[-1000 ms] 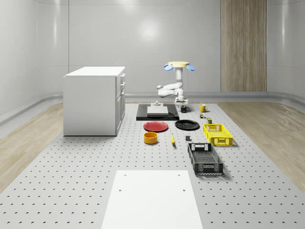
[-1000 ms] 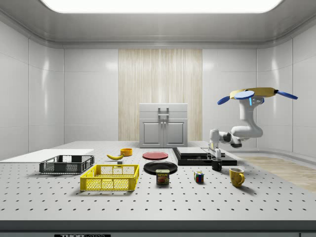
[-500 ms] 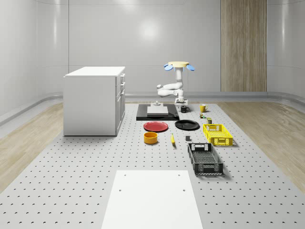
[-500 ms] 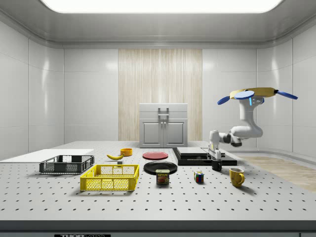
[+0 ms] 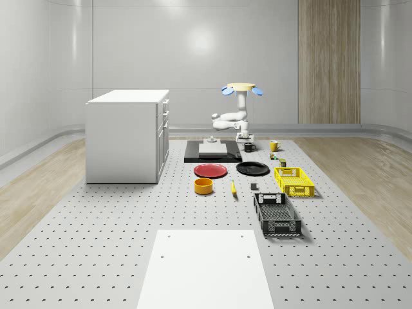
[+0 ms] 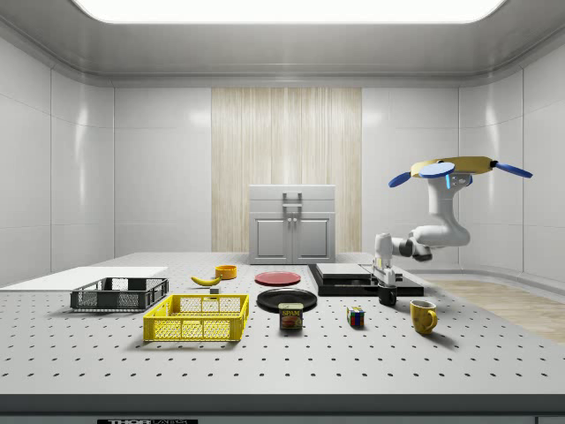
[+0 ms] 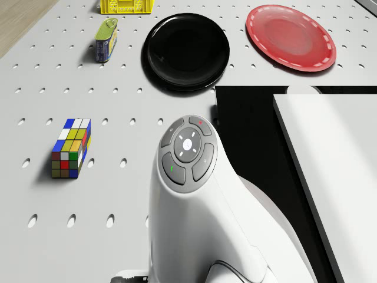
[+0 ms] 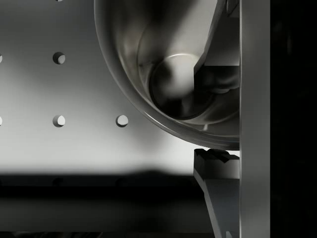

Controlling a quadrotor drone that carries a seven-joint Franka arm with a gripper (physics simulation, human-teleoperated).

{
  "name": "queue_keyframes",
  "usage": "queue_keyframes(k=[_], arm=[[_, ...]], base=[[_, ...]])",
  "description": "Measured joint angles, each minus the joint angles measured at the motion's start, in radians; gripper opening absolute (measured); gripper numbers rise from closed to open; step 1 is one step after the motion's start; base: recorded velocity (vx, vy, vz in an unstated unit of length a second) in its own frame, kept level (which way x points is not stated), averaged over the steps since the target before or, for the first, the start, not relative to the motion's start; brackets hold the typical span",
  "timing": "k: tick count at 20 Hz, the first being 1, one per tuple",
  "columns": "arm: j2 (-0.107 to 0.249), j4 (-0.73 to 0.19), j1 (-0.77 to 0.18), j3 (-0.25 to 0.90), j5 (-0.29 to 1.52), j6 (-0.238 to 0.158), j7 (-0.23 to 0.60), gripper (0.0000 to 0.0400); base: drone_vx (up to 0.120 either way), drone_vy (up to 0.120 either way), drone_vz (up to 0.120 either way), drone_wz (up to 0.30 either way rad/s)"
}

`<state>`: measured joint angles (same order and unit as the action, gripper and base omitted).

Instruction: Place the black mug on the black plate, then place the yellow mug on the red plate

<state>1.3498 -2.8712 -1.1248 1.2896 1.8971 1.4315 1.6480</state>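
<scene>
On the perforated grey table (image 6: 265, 353), the glossy black mug (image 6: 387, 297) stands at the side view's right, near the black slab; the claw (image 6: 386, 281) straddles its slippery, rigid rim, grip unclear.

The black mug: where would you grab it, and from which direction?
By its rim wall, from straight above. The black mug stands upright on the table with its mouth open upward, so one finger can probably go inside and one outside. In the wrist view the end effector is placed just so, one finger inside the rim, below the hovering drone.
</scene>
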Motion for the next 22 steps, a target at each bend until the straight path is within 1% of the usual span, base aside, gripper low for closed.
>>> queue_keyframes(k=[3, 6, 12, 16, 17, 22], arm=[[0.008, 0.001, -0.003, 0.002, -0.004, 0.008, 0.002, 0.0121], [0.016, 0.001, -0.005, 0.003, -0.007, 0.015, 0.004, 0.0110], [0.031, 0.002, -0.010, 0.008, -0.015, 0.028, 0.008, 0.0102], [0.036, -0.003, -0.014, 0.044, -0.052, 0.023, 0.015, 0.0101], [0.037, -0.005, -0.015, 0.058, -0.066, 0.020, 0.017, 0.0101], [0.044, -0.012, -0.024, 0.133, -0.140, 0.006, 0.028, 0.0100]], base=[[0.000, 0.000, 0.000, 0.000], [0.000, 0.000, 0.000, 0.000], [0.000, 0.000, 0.000, 0.000], [0.000, 0.000, 0.000, 0.000], [0.000, 0.000, 0.040, 0.000], [0.000, 0.000, 0.120, 0.000]])
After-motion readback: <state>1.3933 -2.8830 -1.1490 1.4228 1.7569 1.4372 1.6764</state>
